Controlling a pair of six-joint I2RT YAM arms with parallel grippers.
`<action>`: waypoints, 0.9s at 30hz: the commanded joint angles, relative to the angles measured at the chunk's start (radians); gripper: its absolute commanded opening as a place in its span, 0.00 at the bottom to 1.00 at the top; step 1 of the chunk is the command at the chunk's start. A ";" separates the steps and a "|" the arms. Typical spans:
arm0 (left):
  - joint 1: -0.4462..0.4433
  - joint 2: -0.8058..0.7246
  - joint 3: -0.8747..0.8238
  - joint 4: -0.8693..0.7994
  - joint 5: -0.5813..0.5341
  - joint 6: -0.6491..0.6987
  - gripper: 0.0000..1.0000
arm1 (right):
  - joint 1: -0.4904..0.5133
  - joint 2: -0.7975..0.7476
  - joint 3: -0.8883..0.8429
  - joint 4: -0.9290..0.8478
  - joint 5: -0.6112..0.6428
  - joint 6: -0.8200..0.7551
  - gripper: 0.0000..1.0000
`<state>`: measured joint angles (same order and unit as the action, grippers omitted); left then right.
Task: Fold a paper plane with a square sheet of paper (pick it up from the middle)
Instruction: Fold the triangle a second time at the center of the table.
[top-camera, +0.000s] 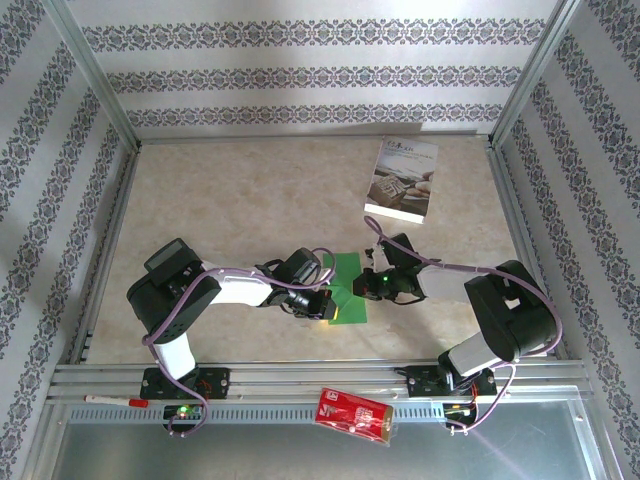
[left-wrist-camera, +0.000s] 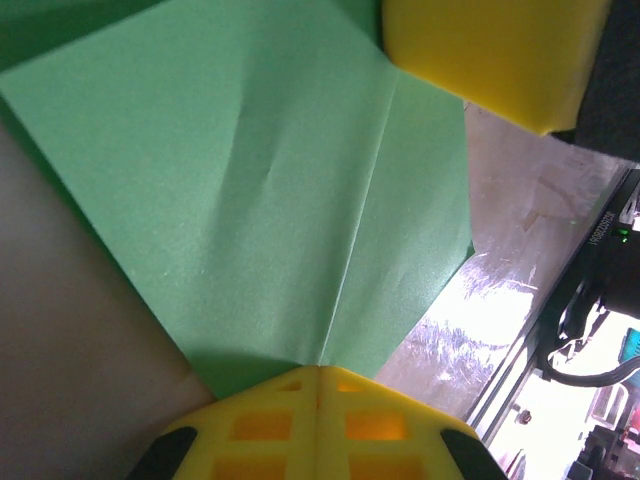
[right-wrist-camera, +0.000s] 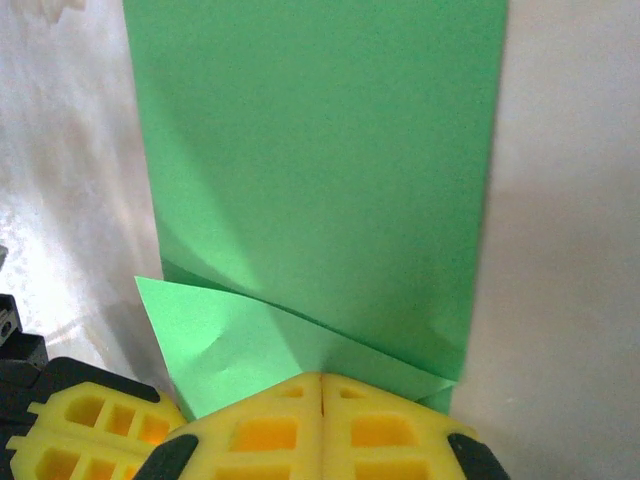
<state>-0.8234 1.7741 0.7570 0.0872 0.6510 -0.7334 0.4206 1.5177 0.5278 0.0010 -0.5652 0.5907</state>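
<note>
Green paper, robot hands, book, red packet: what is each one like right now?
green paper: partly folded, creased down the middle, one flap turned over.
left gripper: shut, pinching the paper's edge.
right gripper: shut, pinching the folded flap.
booklet: closed, lying flat at the far right.
red packet: lying flat at the near edge, untouched.

One folded sheet of bright green paper (top-camera: 347, 270), one white printed booklet (top-camera: 402, 180), one red packet (top-camera: 353, 414), one white pen-like stick with a red tip (top-camera: 115, 401).

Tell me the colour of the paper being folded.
The sheet of paper is plain bright green, clearest in the right wrist view.
</note>
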 joint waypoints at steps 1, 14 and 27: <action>-0.013 0.091 -0.083 -0.244 -0.127 0.024 0.00 | -0.064 0.016 -0.022 -0.020 0.250 0.013 0.04; -0.014 0.071 -0.039 -0.255 -0.115 0.024 0.00 | -0.182 -0.048 0.036 -0.068 0.225 0.021 0.04; 0.014 -0.151 0.146 -0.206 -0.122 -0.038 0.33 | -0.021 -0.278 -0.066 -0.091 0.092 0.098 0.10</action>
<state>-0.8268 1.7084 0.8837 -0.0864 0.5629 -0.7509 0.3630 1.2541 0.4896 -0.0727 -0.4419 0.6483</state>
